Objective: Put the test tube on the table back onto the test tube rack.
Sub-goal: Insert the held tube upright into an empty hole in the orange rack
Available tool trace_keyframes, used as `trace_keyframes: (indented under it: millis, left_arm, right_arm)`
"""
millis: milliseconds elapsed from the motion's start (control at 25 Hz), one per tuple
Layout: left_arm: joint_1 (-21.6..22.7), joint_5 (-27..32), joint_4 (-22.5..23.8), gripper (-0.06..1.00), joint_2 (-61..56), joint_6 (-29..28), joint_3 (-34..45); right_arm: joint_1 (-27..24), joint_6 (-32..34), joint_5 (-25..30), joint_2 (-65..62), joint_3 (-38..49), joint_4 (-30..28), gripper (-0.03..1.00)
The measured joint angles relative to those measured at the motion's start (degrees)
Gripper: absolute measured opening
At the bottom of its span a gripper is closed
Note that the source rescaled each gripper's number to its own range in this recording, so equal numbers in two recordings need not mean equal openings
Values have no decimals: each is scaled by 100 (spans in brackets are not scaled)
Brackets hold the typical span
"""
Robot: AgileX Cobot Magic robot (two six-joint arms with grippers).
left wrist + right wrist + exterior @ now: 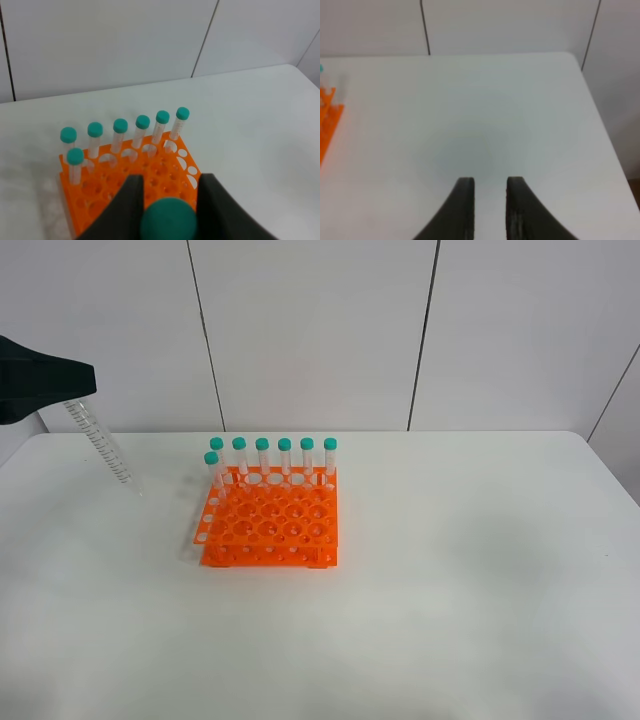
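1. The left gripper (170, 186) hung above the table's (470, 570) far left part, left of the test tube rack (270, 525) in the high view.
2. Its jaws were nearly closed, clamped on the top of the test tube (100, 445); the left wrist view showed the tube's teal-green cap (167, 220) sitting between the two dark fingers.
3. The held tube was clear of the tabletop and tilted, its tapered tip pointing down and towards the rack, still apart from it.
4. The orange rack stood on the white table left of centre, carrying seven other capped tubes: six in the back row (285, 455), and one (213, 468) a row forward at the left end.
5. The remaining holes of the rack were unfilled.
6. The right gripper (490, 182) was over bare tabletop to the right of the rack, well apart from it, its jaws closed down and gripping nothing.
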Motion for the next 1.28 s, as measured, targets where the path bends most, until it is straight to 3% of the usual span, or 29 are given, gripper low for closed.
trace_keyframes:
  millis: [440, 1280]
  left_arm:
    - [0, 0, 0, 1, 0, 0, 0]
    - [0, -1, 0, 1, 0, 127, 0]
  right_arm:
    - [0, 0, 47, -758, 1511, 248, 0]
    - [0, -60, -69, -916, 1576, 285, 0]
